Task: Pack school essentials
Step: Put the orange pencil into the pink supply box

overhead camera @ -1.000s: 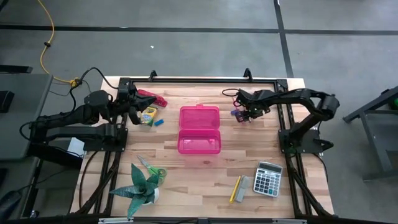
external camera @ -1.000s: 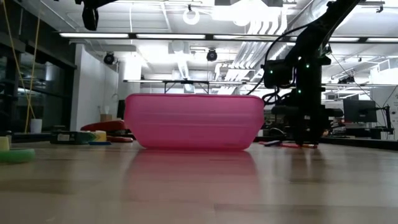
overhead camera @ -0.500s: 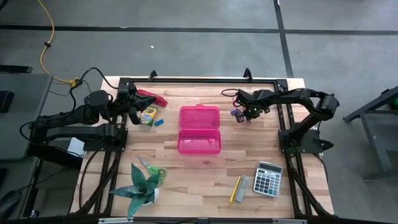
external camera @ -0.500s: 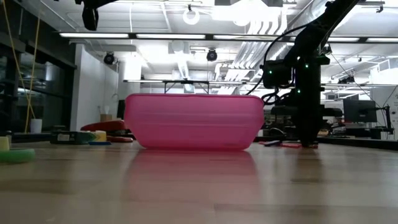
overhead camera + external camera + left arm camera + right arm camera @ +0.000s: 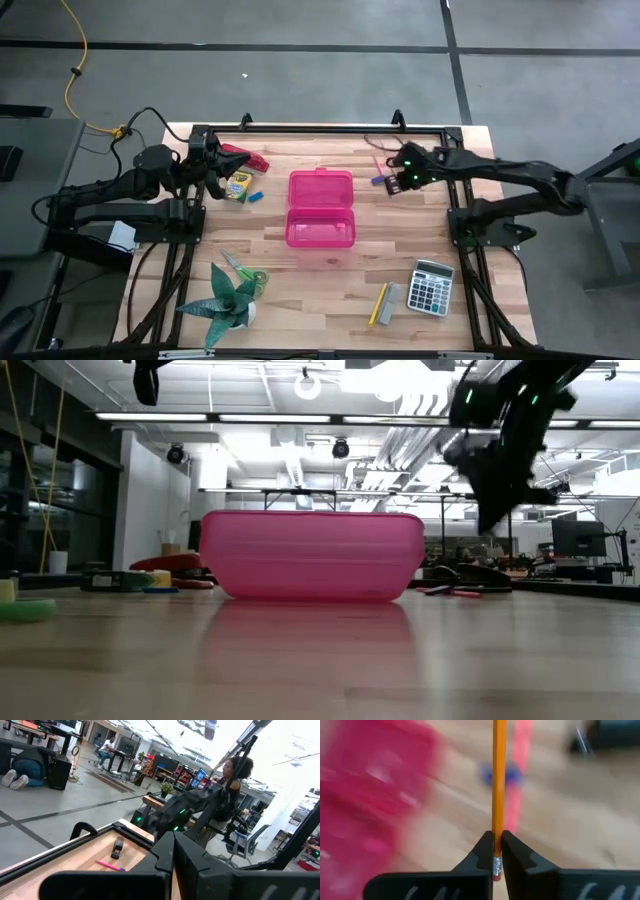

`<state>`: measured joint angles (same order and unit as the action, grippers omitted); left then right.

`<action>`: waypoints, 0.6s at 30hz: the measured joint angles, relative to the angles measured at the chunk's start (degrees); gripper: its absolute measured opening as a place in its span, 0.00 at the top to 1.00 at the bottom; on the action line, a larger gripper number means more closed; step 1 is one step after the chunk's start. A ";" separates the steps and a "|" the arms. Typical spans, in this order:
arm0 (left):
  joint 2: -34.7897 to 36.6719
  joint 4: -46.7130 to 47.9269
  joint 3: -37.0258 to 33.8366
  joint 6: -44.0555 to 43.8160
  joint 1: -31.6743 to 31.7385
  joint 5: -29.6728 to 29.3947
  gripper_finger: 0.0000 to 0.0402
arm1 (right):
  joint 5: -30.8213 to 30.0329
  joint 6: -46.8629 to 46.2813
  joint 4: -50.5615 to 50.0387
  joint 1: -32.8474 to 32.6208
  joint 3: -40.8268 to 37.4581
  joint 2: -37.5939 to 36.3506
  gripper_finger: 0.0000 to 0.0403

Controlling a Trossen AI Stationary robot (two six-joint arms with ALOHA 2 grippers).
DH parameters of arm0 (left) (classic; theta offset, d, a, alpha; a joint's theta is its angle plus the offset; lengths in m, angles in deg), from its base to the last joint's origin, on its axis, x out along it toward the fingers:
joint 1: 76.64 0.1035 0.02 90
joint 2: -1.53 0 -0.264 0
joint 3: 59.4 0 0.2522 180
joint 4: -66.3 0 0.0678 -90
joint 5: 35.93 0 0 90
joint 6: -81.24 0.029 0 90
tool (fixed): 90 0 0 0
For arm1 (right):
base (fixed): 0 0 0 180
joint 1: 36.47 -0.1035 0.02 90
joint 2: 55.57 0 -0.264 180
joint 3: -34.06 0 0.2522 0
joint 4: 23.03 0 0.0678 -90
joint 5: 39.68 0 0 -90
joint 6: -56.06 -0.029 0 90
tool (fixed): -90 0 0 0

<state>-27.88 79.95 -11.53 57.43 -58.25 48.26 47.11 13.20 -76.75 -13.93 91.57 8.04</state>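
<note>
My right gripper (image 5: 496,851) is shut on an orange pencil (image 5: 497,775) and hangs above the table's far right part (image 5: 393,179), right of the open pink case (image 5: 321,208). On the table below it lie a pink pencil (image 5: 379,164) and a small blue piece (image 5: 377,181). My left gripper (image 5: 214,171) is shut and empty, held level and high over the far left part. Below it lies the yellow-green crayon box (image 5: 237,186), next to another blue piece (image 5: 255,197). A yellow pencil (image 5: 379,303) and a grey block (image 5: 391,297) lie near the front right. My right gripper pinches the orange pencil near its eraser end, just past the metal ferrule (image 5: 496,862), between its two fingers (image 5: 485,851). The fingers slant steeply down from the table's right side. The pencil runs on forward along the fingers, past their tips, and is lifted clear of the table.
A red stapler (image 5: 246,158) lies at the far left. Scissors (image 5: 246,268) and a green spiky plant (image 5: 226,305) sit at the near left, a calculator (image 5: 432,286) at the near right. A black frame (image 5: 320,129) edges the table's far side. People show in the room behind.
My right gripper has risen from the tabletop at the far right and now points less steeply down; its arm has stretched out lower and flatter. The pink case has kept its place.
</note>
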 joint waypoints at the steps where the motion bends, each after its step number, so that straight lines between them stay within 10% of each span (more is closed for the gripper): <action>1: -0.01 0.02 0.00 0.00 0.00 -0.11 1.00 | -0.95 1.24 3.08 -1.27 0.00 -2.28 0.99; 8: -1.42 0.16 0.00 0.43 0.00 -0.90 1.00 | -2.38 14.32 30.17 -9.19 0.02 -8.49 1.00; 18: -9.71 -9.12 0.00 4.34 -0.04 5.45 0.91 | -0.57 24.84 52.59 -17.31 0.07 1.48 1.00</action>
<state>-37.59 70.83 -11.53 61.76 -58.28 53.71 46.53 38.04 -24.16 -31.23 91.63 9.52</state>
